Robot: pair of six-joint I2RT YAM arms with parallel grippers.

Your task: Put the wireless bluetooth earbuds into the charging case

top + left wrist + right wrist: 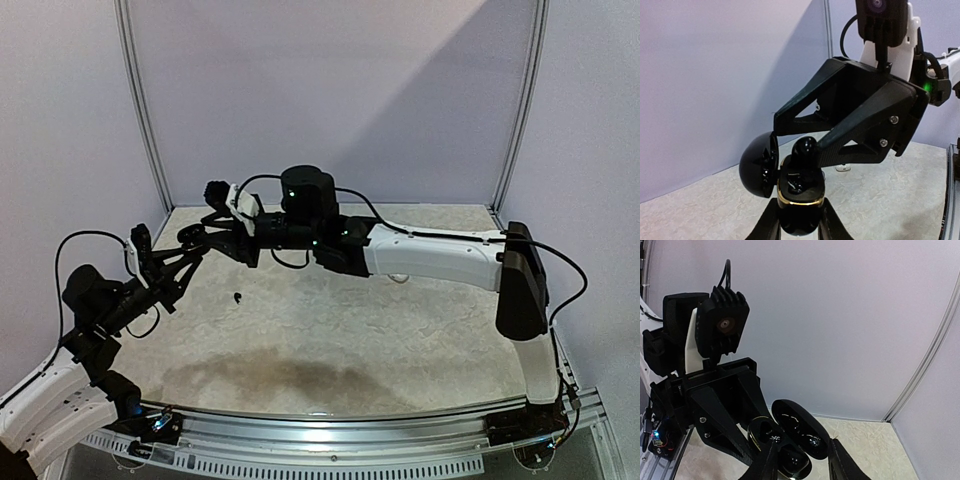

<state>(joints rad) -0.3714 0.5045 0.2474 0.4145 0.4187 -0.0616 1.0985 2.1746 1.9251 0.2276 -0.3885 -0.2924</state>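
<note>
At bottom centre of the left wrist view, the left gripper [799, 225] clamps the open black charging case [800, 189], while the right gripper [797, 135], jaws narrowly parted, meets a black earbud [804, 149] just above it, grip impossible to tell.

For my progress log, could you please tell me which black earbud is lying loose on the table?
The black earbud lying alone on the table. The other earbud sits on the open charging case held by the left gripper.
</note>
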